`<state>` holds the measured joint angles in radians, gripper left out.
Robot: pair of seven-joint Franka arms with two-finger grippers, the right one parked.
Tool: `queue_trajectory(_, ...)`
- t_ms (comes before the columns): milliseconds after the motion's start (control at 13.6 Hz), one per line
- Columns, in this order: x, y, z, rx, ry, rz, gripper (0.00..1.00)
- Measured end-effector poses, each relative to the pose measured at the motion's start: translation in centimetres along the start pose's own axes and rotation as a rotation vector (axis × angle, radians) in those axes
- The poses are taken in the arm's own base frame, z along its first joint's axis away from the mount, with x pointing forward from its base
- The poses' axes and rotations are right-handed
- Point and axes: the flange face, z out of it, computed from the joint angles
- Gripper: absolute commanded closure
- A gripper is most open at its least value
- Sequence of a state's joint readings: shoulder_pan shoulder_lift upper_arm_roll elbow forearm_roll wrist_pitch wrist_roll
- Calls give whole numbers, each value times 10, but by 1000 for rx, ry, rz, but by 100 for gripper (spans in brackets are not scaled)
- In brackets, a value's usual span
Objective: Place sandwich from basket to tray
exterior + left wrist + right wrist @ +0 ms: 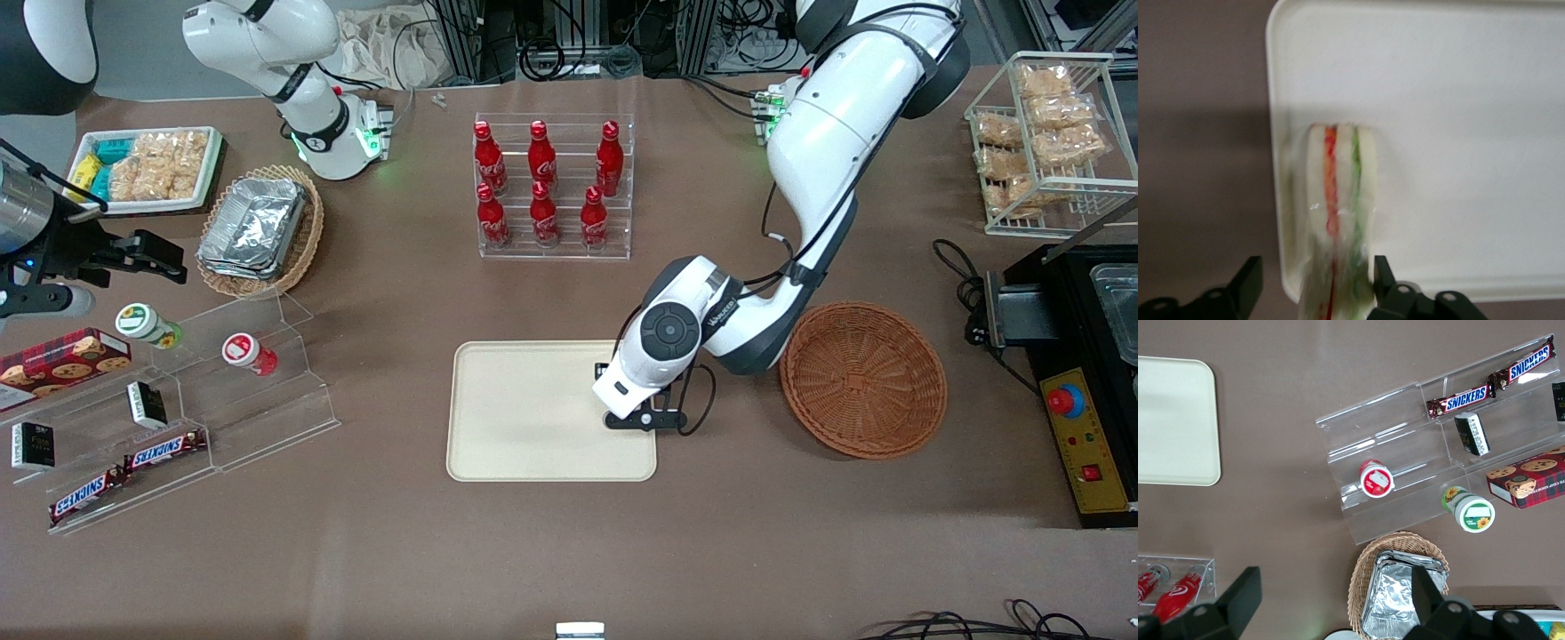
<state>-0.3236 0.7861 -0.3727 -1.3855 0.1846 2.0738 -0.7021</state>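
The wrapped sandwich (1338, 187), white bread with an orange-red and a green stripe, lies on the cream tray (1458, 133) just inside its rim. My gripper (1315, 268) is open around it: one finger stands well apart from it and the other is close against its wrap. In the front view the gripper (636, 418) is low over the tray (533, 418) at the edge nearest the reddish-brown basket (862, 378), and the hand hides the sandwich. Nothing shows in the basket.
A clear rack of red bottles (553, 191) stands farther from the front camera than the tray. Toward the parked arm's end are a stepped acrylic stand with snacks (178, 418) and a tan basket of foil containers (260, 229). A black control box (1089, 382) sits beside the reddish-brown basket.
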Motion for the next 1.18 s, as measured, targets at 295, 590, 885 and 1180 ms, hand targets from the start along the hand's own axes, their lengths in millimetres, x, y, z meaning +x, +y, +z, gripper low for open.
queue_trajectory(295,3,-23,-116,19,95,-34,0)
queue_trajectory(590,6,-111,-215,87,99,-75,1)
queue_trajectory(885,-18,-187,-287,157,31,-15,0)
queue_trajectory(1180,-42,-242,-335,181,13,-50,0)
